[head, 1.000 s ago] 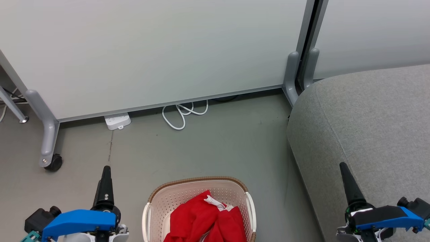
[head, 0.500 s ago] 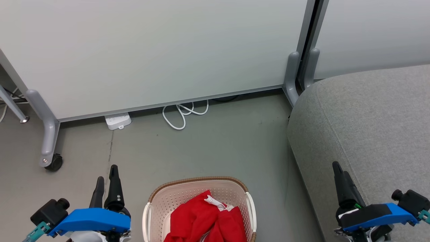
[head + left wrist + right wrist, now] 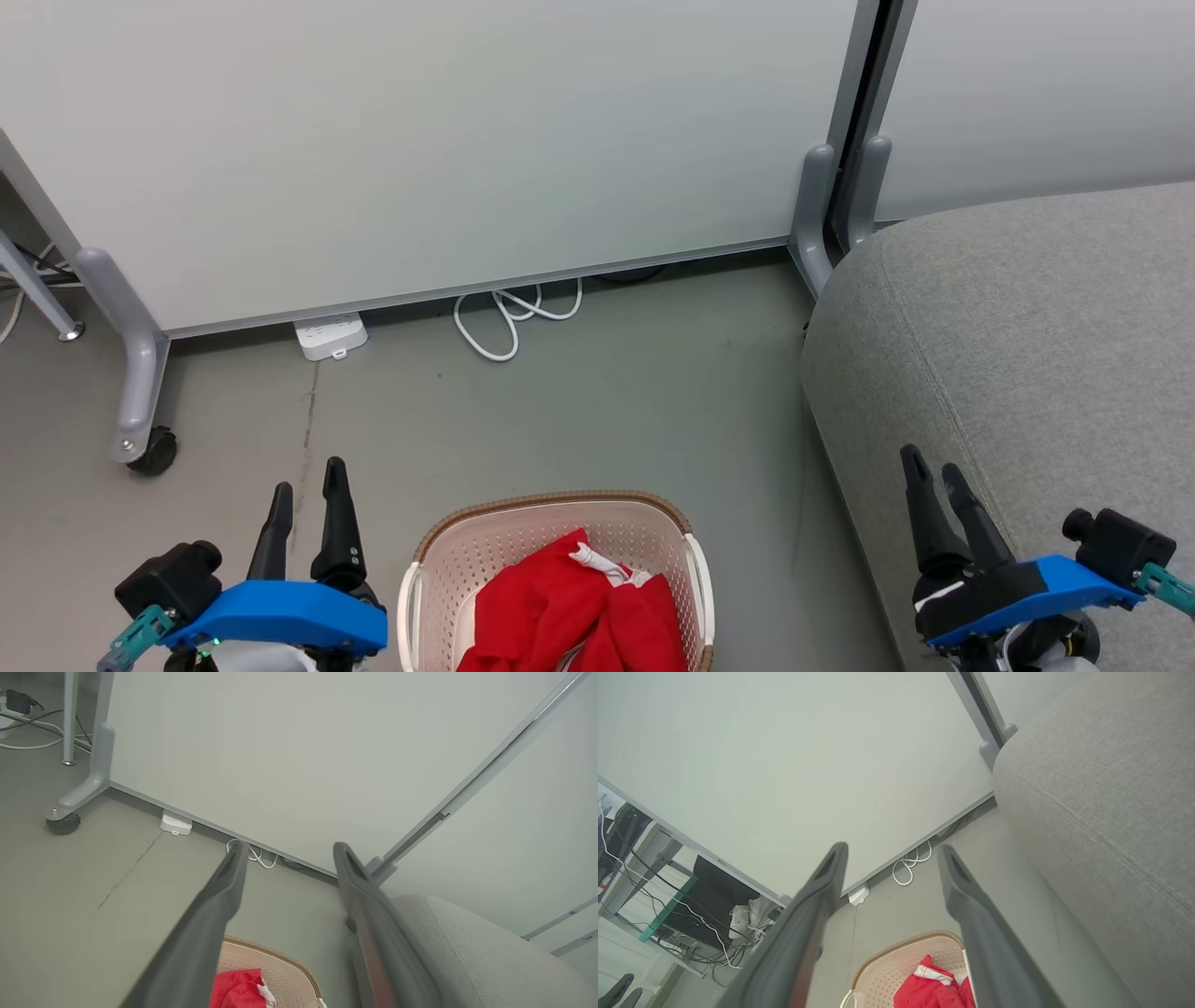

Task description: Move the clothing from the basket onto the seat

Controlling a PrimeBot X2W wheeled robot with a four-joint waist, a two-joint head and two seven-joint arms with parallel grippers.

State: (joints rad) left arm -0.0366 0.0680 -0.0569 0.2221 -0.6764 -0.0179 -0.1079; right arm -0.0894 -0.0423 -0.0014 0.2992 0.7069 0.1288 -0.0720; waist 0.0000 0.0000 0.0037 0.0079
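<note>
Red clothing (image 3: 571, 614) with a white cuff lies heaped in the cream basket (image 3: 551, 509), which stands on the floor at the bottom centre of the head view. The grey seat (image 3: 1036, 345) fills the right side. My left gripper (image 3: 306, 474) hovers open to the left of the basket, holding nothing. Over the seat's front edge, right of the basket, my right gripper (image 3: 934, 465) is open and empty. The left wrist view catches the clothing (image 3: 236, 989), the basket's rim (image 3: 285, 959) and the seat (image 3: 486, 952). In the right wrist view the clothing (image 3: 931, 989) lies in the basket (image 3: 896, 956), beside the seat (image 3: 1106, 788).
A pale partition wall (image 3: 420, 140) on grey castor legs (image 3: 140, 392) stands behind the basket. A white power strip (image 3: 328, 336) and a looped white cable (image 3: 509, 317) lie at its base. Grey floor (image 3: 579, 411) spreads between wall, basket and seat.
Both grippers have turned about their own axes, so two fingers of each now show side by side. Both stayed nearly in place.
</note>
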